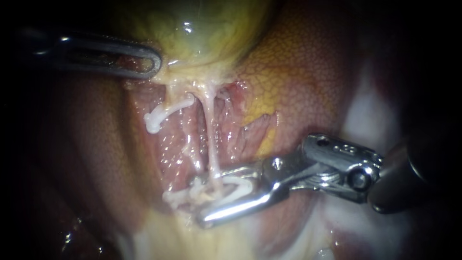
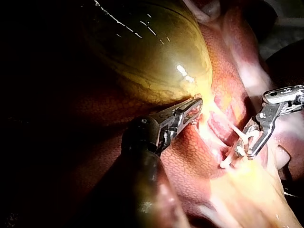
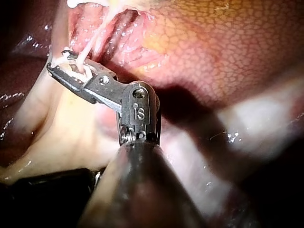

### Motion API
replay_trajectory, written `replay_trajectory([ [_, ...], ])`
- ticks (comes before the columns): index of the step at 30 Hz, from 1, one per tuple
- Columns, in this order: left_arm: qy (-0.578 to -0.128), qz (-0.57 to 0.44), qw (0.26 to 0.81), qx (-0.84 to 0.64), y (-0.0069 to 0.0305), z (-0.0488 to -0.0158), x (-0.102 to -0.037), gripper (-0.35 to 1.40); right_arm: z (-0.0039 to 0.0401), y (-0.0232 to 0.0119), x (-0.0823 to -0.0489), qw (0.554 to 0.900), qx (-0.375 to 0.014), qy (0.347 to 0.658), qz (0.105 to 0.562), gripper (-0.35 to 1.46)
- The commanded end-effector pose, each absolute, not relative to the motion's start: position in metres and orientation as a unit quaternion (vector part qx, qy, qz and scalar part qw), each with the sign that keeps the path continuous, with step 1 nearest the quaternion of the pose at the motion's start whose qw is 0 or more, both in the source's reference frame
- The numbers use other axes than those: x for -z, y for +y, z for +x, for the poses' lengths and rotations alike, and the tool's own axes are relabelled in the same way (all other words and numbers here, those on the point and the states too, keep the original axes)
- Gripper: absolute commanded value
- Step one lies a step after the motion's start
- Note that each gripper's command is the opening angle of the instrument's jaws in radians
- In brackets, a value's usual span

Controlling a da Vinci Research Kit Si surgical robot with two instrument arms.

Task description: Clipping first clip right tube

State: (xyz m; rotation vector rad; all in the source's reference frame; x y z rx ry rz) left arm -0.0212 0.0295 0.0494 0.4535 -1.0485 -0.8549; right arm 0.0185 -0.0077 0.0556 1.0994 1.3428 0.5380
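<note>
Right tube (image 1: 211, 142) hangs as a thin pale strand from the lower edge of the gallbladder (image 1: 202, 29) straight down into the jaws of the right instrument (image 1: 203, 200). Those jaws stand partly apart, with a white clip (image 1: 239, 188) seated between them and touching both. The tube runs into the clip's open mouth. Its lower end is lost in a clump of pale shreds that also hides the tip of the upper jaw, so how deep the tube sits in the clip is hard to make out. Left tube (image 1: 166, 111) is a short cut stump beside it, well clear of the open clip, with a closed white clip across it. The left instrument (image 1: 144, 60) has its jaws nearly together, pinching the pale edge of the gallbladder; its shaft fades into darkness. The right shaft is blurred and cut off at the edge. Mottled liver (image 1: 298, 72) lies behind the tubes.
</note>
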Motion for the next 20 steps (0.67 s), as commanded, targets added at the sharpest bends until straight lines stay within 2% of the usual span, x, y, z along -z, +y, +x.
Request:
replay_trajectory([
  [1,-0.481,0.208,0.756,0.392,0.0295,-0.0212,-0.0494,-0.35,0.0185,-0.0077,-0.0557,0.615,-0.235,0.581,0.478,-0.10],
  [3,-0.481,0.208,0.756,0.392,0.0295,-0.0212,-0.0494,-0.35,0.0185,-0.0076,-0.0558,0.615,-0.235,0.581,0.478,-0.16],
  [5,-0.481,0.208,0.756,0.392,0.0295,-0.0212,-0.0494,-0.35,0.0185,-0.0075,-0.0559,0.614,-0.239,0.578,0.482,-0.35],
  [20,-0.481,0.208,0.756,0.392,0.0295,-0.0212,-0.0495,-0.35,0.0186,-0.0076,-0.0562,0.614,-0.240,0.577,0.483,-0.35],
])
